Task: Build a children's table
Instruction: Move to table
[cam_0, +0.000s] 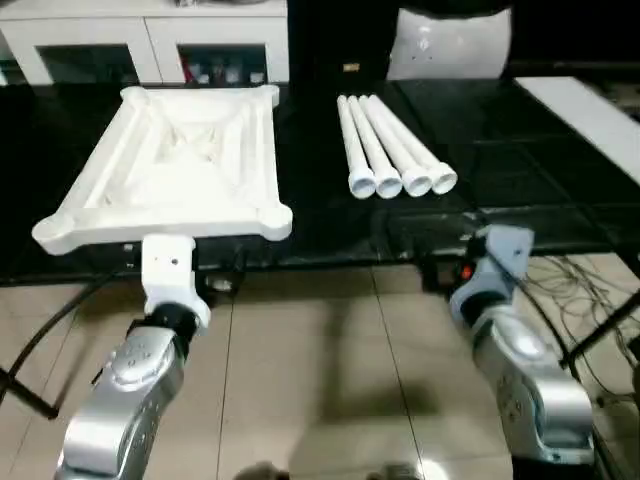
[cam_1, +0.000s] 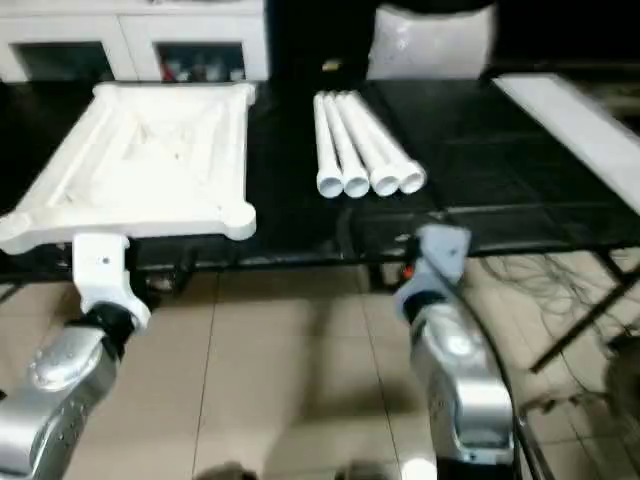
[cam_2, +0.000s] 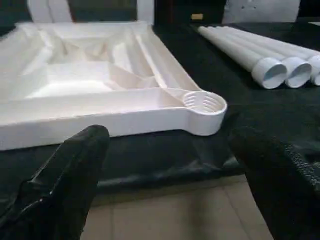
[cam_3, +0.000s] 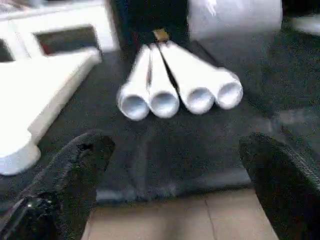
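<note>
The children's table lies in parts on a black work surface (cam_0: 330, 225). Its white top (cam_0: 180, 160) rests upside down at the left, ribbed underside up, with a round corner socket (cam_2: 202, 102) nearest my left gripper. Several white tubular legs (cam_0: 395, 150) lie side by side to its right, open ends (cam_3: 177, 100) facing me. My left gripper (cam_2: 175, 185) hangs open just short of the surface's front edge, facing that socket, with nothing between its fingers (cam_2: 75, 170). My right gripper (cam_3: 180, 185) is open and empty in front of the legs.
A white cabinet (cam_0: 150, 40) and a white rounded object (cam_0: 450, 45) stand behind the surface. A white board (cam_0: 590, 110) lies at the far right. Cables (cam_0: 570, 280) trail over the tiled floor (cam_0: 320, 350) under my right forearm (cam_0: 520, 370).
</note>
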